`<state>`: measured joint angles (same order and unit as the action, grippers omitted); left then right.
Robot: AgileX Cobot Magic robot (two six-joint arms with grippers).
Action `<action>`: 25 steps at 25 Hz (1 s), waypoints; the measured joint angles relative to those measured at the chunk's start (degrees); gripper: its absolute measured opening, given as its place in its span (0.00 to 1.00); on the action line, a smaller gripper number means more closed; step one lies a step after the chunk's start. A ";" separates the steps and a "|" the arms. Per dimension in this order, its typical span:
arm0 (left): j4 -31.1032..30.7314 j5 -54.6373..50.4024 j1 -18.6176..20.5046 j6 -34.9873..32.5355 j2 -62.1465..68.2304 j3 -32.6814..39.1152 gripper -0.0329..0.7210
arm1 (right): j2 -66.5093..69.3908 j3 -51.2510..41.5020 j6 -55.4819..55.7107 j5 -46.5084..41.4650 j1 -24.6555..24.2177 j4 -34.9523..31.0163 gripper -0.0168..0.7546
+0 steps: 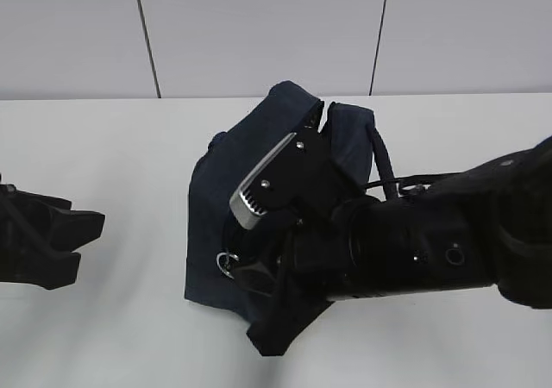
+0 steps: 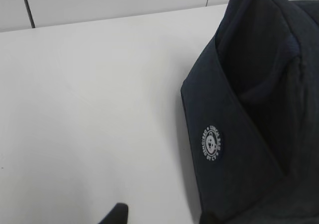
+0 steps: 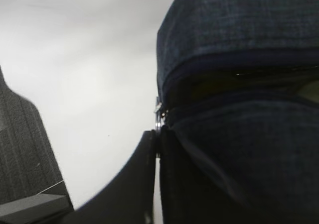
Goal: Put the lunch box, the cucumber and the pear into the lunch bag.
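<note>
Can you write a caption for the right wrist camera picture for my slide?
The right claw, shut, pinches the zipper pull of the dark navy lunch bag above the white table.

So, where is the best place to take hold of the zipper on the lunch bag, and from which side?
Probably the metal ring pull at the end of the zipper opening on the lunch bag. It stands free of the fabric and is thin, so closed fingers fit on it. Come from the table side, in line with the zipper, as the right gripper does.
</note>
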<state>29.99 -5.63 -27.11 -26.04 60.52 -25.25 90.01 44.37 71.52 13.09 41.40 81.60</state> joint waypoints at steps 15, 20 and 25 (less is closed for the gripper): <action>0.00 0.17 0.00 0.00 0.00 0.00 0.40 | 0.60 0.08 28.07 2.49 0.00 23.54 0.02; 0.00 0.17 0.00 0.00 0.00 0.00 0.40 | 0.60 0.08 29.11 1.35 0.00 23.59 0.02; 0.00 0.17 0.00 0.00 0.00 0.00 0.40 | 0.60 0.08 29.45 -1.43 0.00 23.59 0.02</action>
<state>29.99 -5.45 -27.11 -26.04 60.52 -25.25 90.61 44.45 100.97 11.66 41.40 105.19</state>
